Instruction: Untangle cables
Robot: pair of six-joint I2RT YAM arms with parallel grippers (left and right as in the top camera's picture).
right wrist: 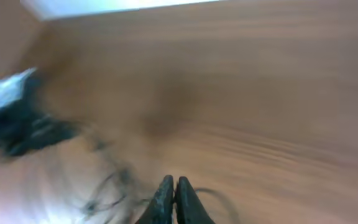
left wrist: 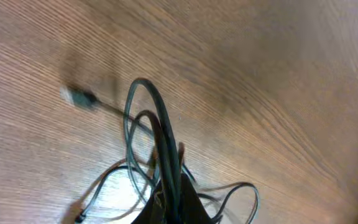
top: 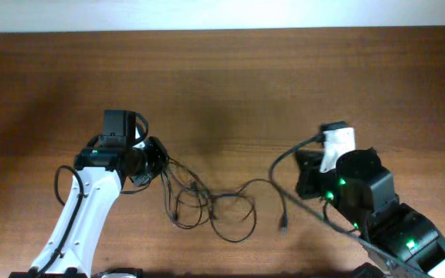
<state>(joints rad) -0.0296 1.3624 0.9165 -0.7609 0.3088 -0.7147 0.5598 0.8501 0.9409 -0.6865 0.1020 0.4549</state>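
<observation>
Pressed tight together, the black fingers of the right tool [right wrist: 174, 185] are showing at the bottom edge of the right wrist view, leaving no gap between them. A thin loop is curving just beside the tips, but the blur is making it impossible to tell whether anything is pinched there. Across the brown wooden counter [top: 230, 77], the left tool [left wrist: 170, 190] is clamping narrowly on the cables [top: 197, 189], with two dark loops standing up out of its fingers in the left wrist view. One strand is running away from those loops to a small plug [left wrist: 79, 98] lying flat on the wood. From overhead, the cables are sprawling in loose, overlapping loops between the two tools. They are bunching closest to the left tool and trailing toward the right one, where another plug end [top: 284, 226] is resting on the counter.
</observation>
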